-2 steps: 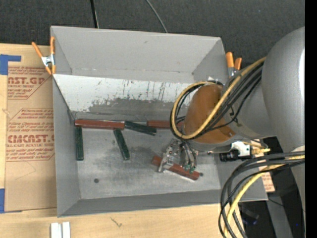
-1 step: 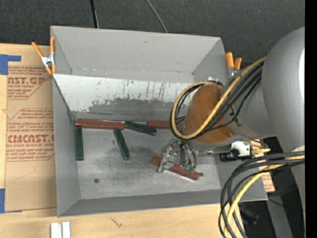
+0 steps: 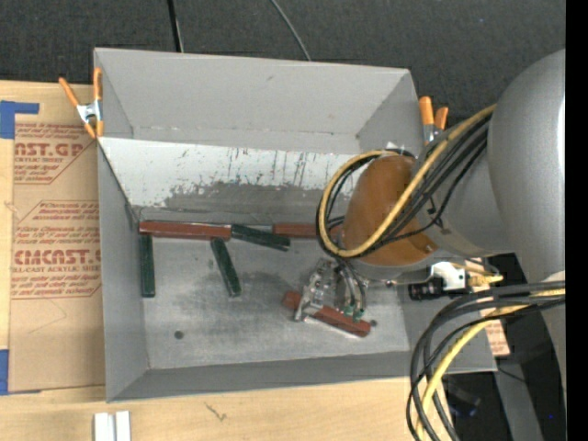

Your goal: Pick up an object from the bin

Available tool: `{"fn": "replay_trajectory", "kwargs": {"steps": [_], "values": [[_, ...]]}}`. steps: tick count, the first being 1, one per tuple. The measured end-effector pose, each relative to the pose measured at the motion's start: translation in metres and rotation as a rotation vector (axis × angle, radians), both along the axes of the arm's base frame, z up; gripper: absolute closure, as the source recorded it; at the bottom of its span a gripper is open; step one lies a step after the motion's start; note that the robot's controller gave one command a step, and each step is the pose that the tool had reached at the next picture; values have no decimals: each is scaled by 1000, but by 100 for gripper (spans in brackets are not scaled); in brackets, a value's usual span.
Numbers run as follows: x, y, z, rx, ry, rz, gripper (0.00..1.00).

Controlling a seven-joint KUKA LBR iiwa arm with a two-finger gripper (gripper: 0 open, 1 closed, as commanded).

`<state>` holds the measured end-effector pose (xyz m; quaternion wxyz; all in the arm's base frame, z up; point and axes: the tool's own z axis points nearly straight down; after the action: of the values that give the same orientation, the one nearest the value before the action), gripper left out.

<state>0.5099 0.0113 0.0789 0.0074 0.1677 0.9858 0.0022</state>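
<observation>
My gripper (image 3: pixel 333 294) is low in the bin's front right part, right over a short red-brown stick (image 3: pixel 329 315) that lies flat on the floor. Its metal fingers come down onto the stick's middle, with a bit of green showing beside them. To the left, a dark green stick (image 3: pixel 225 266) lies at a slant on the floor.
A long red-brown stick (image 3: pixel 184 231) lies along the foot of the back wall, with a dark green stick (image 3: pixel 260 238) and another red-brown piece (image 3: pixel 294 231) to its right. A dark green stick (image 3: pixel 147 266) lies by the left wall. The arm fills the right side.
</observation>
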Motion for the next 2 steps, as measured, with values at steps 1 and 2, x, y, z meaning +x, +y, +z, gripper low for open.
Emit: {"fn": "replay_trajectory", "kwargs": {"steps": [1, 2], "values": [[-5, 0, 17, -1, 22, 0, 100], [-4, -1, 40, -1, 22, 0, 100]]}}
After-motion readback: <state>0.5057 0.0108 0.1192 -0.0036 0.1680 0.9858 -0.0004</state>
